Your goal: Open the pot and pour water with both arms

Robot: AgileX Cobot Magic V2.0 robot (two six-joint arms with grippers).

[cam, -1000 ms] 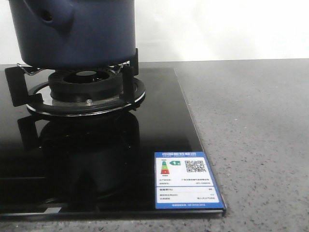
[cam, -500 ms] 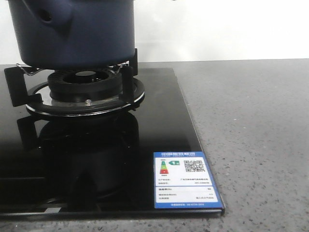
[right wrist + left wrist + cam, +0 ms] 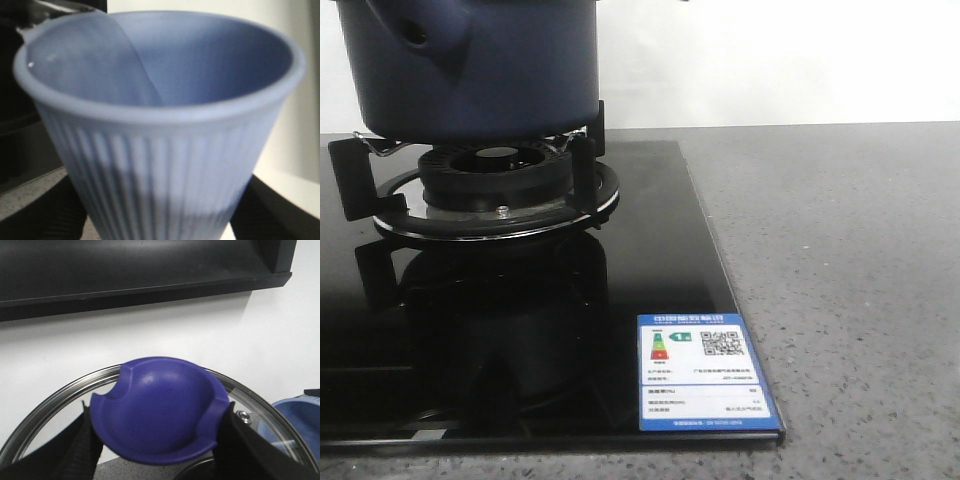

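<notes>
The pot [image 3: 470, 65] sits on the burner [image 3: 495, 185], w/ its top out of view. Left pincer [image 3: 157, 440] is clamped on the lid knob [image 3: 157, 407], lid [image 3: 45, 407] lifted to free the opening. Right pincer [image 3: 160, 220] grips the cup [image 3: 160, 125] tipped between its fingers, pouring water.

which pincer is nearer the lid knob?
Left. The left pincer grips the purple lid knob between its fingers. The right pincer holds the ribbed cup, which sits beside the glass lid's edge.
</notes>
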